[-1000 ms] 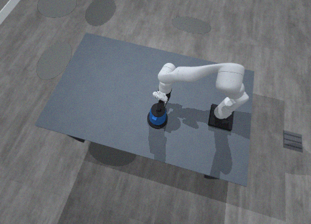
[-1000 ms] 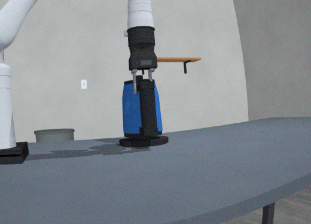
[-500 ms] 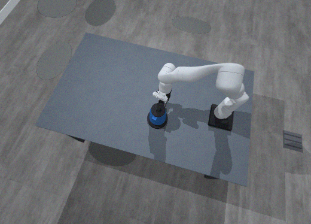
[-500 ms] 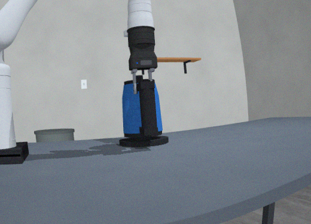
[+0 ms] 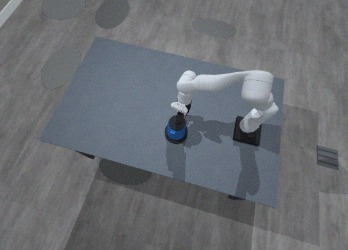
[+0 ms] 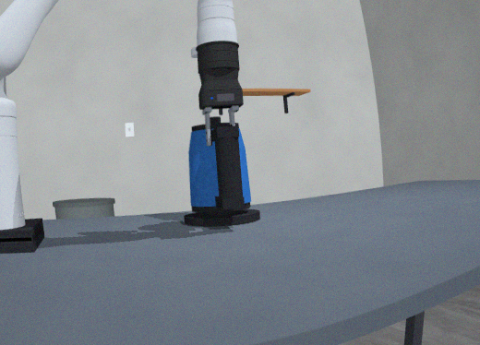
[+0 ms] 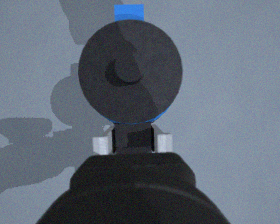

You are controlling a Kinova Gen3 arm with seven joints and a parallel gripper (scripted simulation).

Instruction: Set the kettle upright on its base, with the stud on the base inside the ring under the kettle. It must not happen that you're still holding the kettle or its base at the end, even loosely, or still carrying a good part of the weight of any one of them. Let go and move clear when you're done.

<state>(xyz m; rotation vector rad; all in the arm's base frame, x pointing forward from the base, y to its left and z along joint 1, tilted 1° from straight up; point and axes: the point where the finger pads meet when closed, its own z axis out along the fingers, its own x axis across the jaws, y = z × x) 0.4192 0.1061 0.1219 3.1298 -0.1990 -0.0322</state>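
Observation:
The blue kettle [image 5: 176, 132] [image 6: 203, 169] [image 7: 130, 72] with a black lid and a black handle [image 6: 229, 169] stands upright on its round black base [image 5: 170, 139] [image 6: 242, 217] on the grey table [image 5: 117, 89] [image 6: 323, 261] [image 7: 230, 100]. My gripper [image 5: 181, 115] [image 6: 221, 132] [image 7: 133, 134] comes straight down from above and is shut on the top of the kettle's handle. In the wrist view the lid hides the base; the kettle's blue spout [image 7: 129, 12] shows at the top. The stud and ring are hidden under the kettle.
The arm's black mounting block [image 5: 247, 136] [image 6: 18, 235] stands on the table to the right of the kettle. A grey bin [image 6: 83, 208] and an orange wall shelf [image 6: 274, 92] are behind the table. The table's front edge is close to the kettle.

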